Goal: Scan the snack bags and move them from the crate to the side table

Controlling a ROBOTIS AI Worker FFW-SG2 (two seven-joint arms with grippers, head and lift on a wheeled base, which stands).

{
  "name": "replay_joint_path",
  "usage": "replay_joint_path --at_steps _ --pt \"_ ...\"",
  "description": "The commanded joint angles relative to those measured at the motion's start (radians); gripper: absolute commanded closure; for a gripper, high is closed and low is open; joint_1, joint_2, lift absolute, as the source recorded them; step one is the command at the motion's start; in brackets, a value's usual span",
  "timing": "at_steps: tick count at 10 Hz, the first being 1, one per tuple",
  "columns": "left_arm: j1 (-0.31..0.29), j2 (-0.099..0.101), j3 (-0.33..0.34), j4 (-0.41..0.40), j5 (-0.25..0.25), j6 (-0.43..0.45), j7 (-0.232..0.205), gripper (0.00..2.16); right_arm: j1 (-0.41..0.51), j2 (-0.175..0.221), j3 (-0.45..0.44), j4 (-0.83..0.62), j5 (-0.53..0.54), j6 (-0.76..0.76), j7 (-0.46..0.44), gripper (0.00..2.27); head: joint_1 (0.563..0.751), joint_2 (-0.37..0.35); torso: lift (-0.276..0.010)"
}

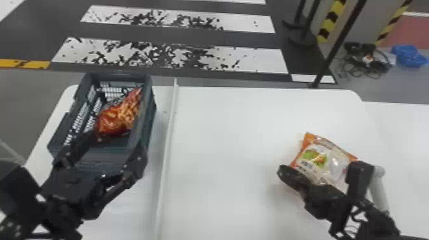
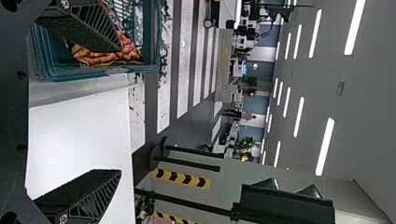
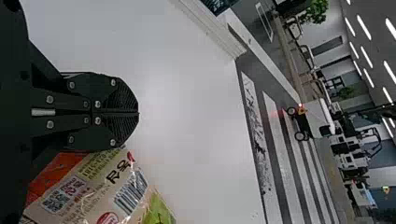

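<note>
"Where are the snack bags?"

"A red-orange bag point(image 1: 116, 119) lies in the dark crate point(image 1: 147, 124), left of the pale strip point(image 1: 167, 137) that crosses the white table point(image 1: 223, 143). An orange-and-cream bag point(image 1: 322, 159) lies right of the strip."

"And the grippers?"

"The left gripper point(image 1: 117, 143) is at the crate, fingers spread; I can't tell if it touches the bag. The right gripper point(image 1: 285, 171) has its fingers together, beside the orange-and-cream bag."

"What about the room?"

"Worn white bands point(image 1: 178, 56) on a dark floor, tangled cables point(image 1: 367, 63) near a blue bundle point(image 1: 408, 56), and long ceiling lights point(image 2: 325, 145)."
</note>
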Motion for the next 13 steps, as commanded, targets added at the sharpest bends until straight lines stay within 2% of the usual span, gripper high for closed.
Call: replay_joint_path --at_steps 1,4,7,9,11,13 --pt "-0.008 -0.002 -0.002 0.002 0.001 0.002 0.0 0.07 0.058 -0.001 -0.02 -0.054 -0.015 -0.003 0.005 2.25 0.695 -0.081 -0.087" --pt "-0.02 -0.002 -0.014 0.011 0.004 -0.004 -0.005 0.07 0.121 -0.009 -0.063 -0.103 -0.016 0.0 0.005 2.25 0.695 -0.101 -0.087" --pt "-0.028 0.0 -0.022 0.025 0.005 -0.028 -0.005 0.07 0.158 -0.01 -0.142 -0.165 -0.128 -0.034 0.039 2.25 0.695 -0.141 -0.087" --pt "-0.025 0.002 -0.027 0.022 0.004 -0.028 -0.006 0.07 0.091 -0.012 -0.184 -0.14 -0.143 0.003 0.03 2.25 0.695 -0.168 -0.087" --pt "-0.02 0.006 -0.027 0.023 -0.001 -0.031 -0.001 0.07 -0.009 -0.058 -0.185 -0.007 -0.11 0.0 0.017 2.25 0.695 -0.21 -0.087" --pt "-0.017 0.006 -0.025 0.029 -0.007 -0.028 0.002 0.07 -0.07 -0.101 -0.182 0.102 -0.09 -0.034 0.016 2.25 0.695 -0.243 -0.087"
